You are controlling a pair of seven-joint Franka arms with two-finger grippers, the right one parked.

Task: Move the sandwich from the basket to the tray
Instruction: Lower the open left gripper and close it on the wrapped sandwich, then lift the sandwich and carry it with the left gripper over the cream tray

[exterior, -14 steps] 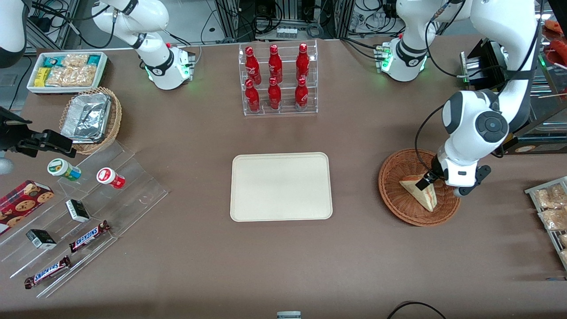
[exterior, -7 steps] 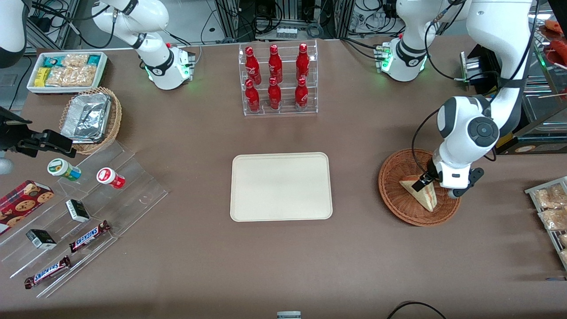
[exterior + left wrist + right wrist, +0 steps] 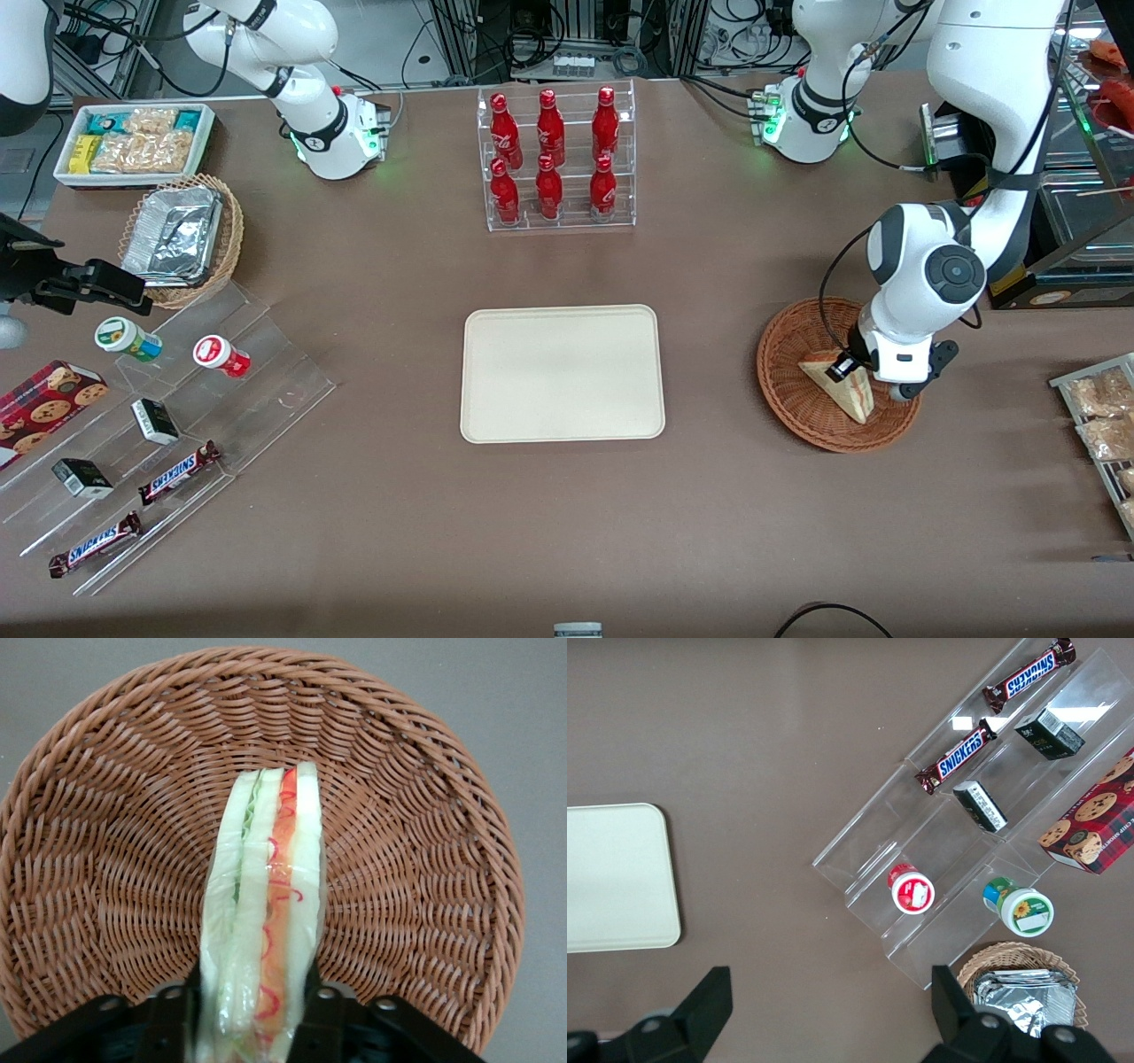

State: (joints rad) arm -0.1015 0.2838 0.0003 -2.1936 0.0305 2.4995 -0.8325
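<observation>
The sandwich (image 3: 848,392) stands on edge in the reddish-brown wicker basket (image 3: 795,403), toward the working arm's end of the table. My left gripper (image 3: 849,366) reaches down into the basket, one finger on each bread face, shut on the sandwich. In the left wrist view the wedge (image 3: 266,895) shows its red-orange and green filling. The black fingers (image 3: 174,1012) press its two sides over the woven basket floor (image 3: 106,859). The cream tray (image 3: 561,372) lies bare at the table's middle, beside the basket, and its corner shows in the right wrist view (image 3: 611,877).
A clear rack of red bottles (image 3: 556,159) stands farther from the front camera than the tray. Toward the parked arm's end are clear acrylic steps with snacks (image 3: 177,416), a tan basket of foil containers (image 3: 182,235) and a white snack bin (image 3: 133,142). A wire rack of packets (image 3: 1103,416) sits near the basket.
The left arm's wrist and forearm have moved down toward the basket. The sandwich stays at about the same spot in the basket.
</observation>
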